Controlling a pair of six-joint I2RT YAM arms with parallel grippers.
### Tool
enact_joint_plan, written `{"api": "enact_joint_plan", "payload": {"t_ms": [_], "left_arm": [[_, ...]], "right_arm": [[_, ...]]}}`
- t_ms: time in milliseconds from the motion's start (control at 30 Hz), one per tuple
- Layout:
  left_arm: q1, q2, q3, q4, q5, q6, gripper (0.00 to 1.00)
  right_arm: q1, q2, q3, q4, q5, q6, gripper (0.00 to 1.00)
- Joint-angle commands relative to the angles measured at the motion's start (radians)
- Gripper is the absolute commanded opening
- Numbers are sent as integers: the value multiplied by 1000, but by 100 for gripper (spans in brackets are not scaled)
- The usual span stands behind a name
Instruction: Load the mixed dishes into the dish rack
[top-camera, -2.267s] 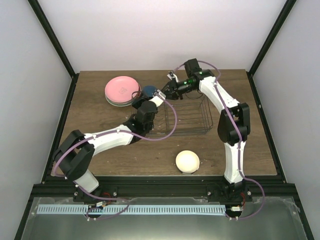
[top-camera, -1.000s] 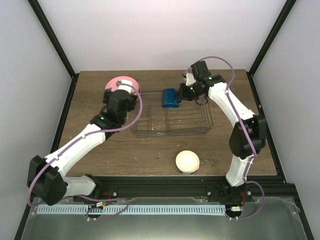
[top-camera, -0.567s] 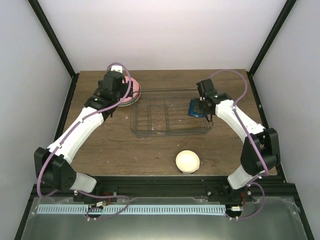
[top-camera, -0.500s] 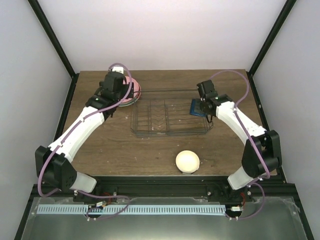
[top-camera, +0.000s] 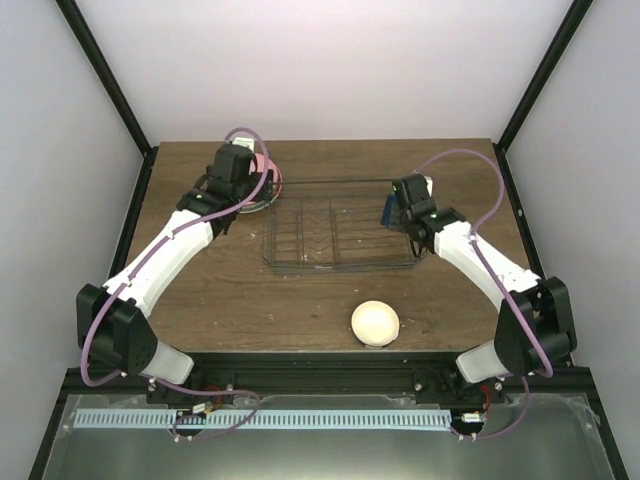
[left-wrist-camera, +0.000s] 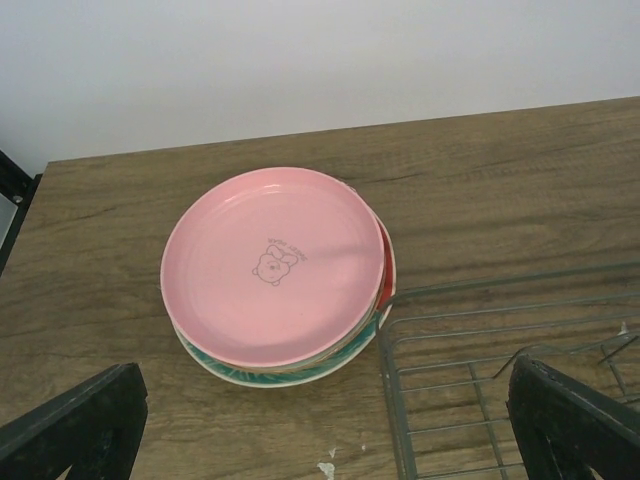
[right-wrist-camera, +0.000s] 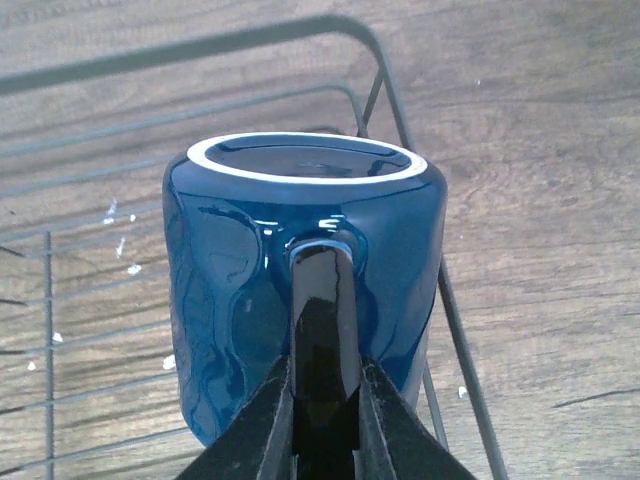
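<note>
Dishes lie in three places in the top view. The pink plate (top-camera: 264, 176) shows at the far left of the table (top-camera: 250, 300), just beside the left end of the rack (top-camera: 330, 268). It is mostly covered by the left gripper (top-camera: 240, 180), which hangs over it. The mug (top-camera: 386, 208) is at the rack's far right corner, at the tip of the right gripper (top-camera: 398, 208). The bowl (top-camera: 375, 323) sits alone near the front edge, well apart from the rack.

In the left wrist view, the pink plate (left-wrist-camera: 272, 265) tops a stack, with a teal rim (left-wrist-camera: 215, 360) and a red rim (left-wrist-camera: 386, 275) showing beneath it. The rack's corner wire (left-wrist-camera: 480, 300) runs just beside the stack on the right. The gripper's two fingers (left-wrist-camera: 80, 420) stand wide apart in the bottom corners with nothing between them, clear of the plates.

In the right wrist view, the fingers (right-wrist-camera: 262, 420) are pinched tight on the handle of the mug (right-wrist-camera: 220, 280). Its white rim points up in the view. The mug hangs at the rack's corner, partly across the side wire (right-wrist-camera: 380, 60). It may be resting on the wires, but from this angle I cannot tell.
</note>
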Motion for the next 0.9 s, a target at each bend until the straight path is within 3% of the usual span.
{"api": "enact_joint_plan", "payload": {"t_ms": [0,233,867], "left_arm": [[1,8,-17,18,18,12,100],[1,5,-44,28,10,13,100],[3,-12,-68,31,-41,34,100]], "right_arm": [[8,-5,-19,131,75,4,1],[63,43,-16,242,198,-73,1],[74,153,-67,463,241,-212,1]]}}
